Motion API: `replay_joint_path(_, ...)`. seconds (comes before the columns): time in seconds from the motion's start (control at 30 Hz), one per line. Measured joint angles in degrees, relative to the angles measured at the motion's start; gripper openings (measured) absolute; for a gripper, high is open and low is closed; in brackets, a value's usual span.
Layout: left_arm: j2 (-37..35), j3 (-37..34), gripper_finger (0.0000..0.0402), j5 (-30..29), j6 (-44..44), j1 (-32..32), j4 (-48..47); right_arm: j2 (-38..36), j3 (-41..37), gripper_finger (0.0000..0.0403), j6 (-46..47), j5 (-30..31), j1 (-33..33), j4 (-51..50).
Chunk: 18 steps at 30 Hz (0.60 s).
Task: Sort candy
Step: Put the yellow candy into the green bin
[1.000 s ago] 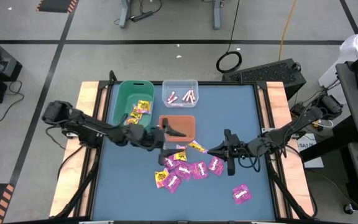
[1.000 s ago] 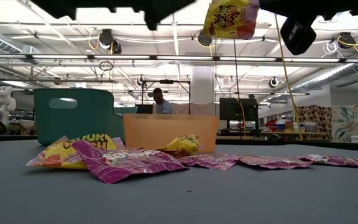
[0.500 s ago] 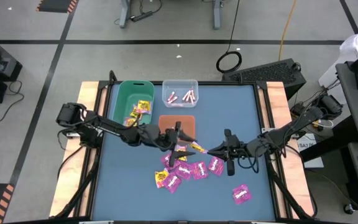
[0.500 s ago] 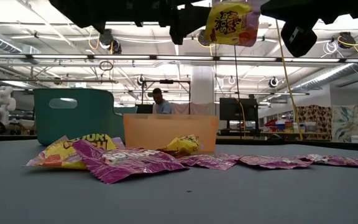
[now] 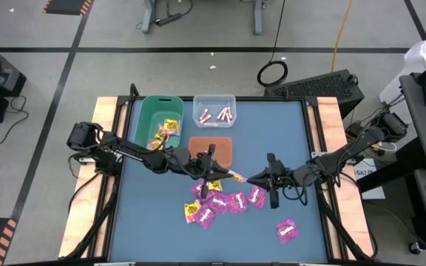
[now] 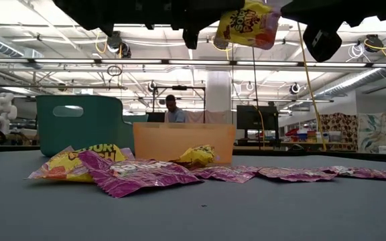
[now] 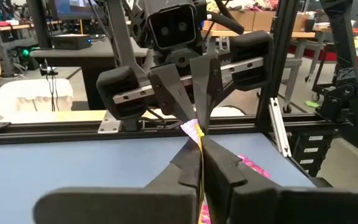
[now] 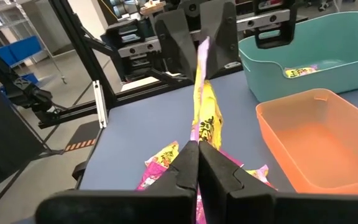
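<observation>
**Two Grippers, One Yellow Packet**

Reaching in from the left of the high view, the left gripper had shifted slightly near the middle of the table and closed its fingers on the yellow packet, which the right gripper was already pinching by the opposite edge. The packet hung in the air between the two, near the top centre of the low view, clear of the table.

Both wrist views showed each pair of fingers pressed together on the thin wrapper, the other arm's fingers facing them from the far end. This looked like a handover: the green bin at upper left of the high view already held yellow packets and sat on the left arm's side, so passing the packet across probably saved the right arm a long reach.

At upper centre, the clear tray held the pale sticks, and the orange bin just below it looked empty in the right wrist view. A cluster of magenta packets with two yellow ones lay at lower centre of the table, and a lone magenta packet sat apart at lower right. Much sorting seemingly remained. The next move likely called for the right gripper to let go first.
</observation>
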Motion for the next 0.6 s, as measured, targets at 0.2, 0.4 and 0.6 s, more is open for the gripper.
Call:
replay_joint_path(0.2,-1.72,-0.05,0.0005,0.94,0.00,0.03,-4.46,-0.01,0.02,0.0022,-0.01,1.21,0.04,-2.98)
replay_joint_path(0.4,-8.68,-0.07,0.0004,0.85,-0.02,1.87,-14.73,-0.01,0.02,0.0075,-0.02,4.40,0.04,-5.75)
replay_joint_path(0.6,-18.34,-0.07,0.0003,-2.94,0.06,5.73,-31.72,-0.01,0.02,0.0112,-1.34,4.56,0.04,-6.19)
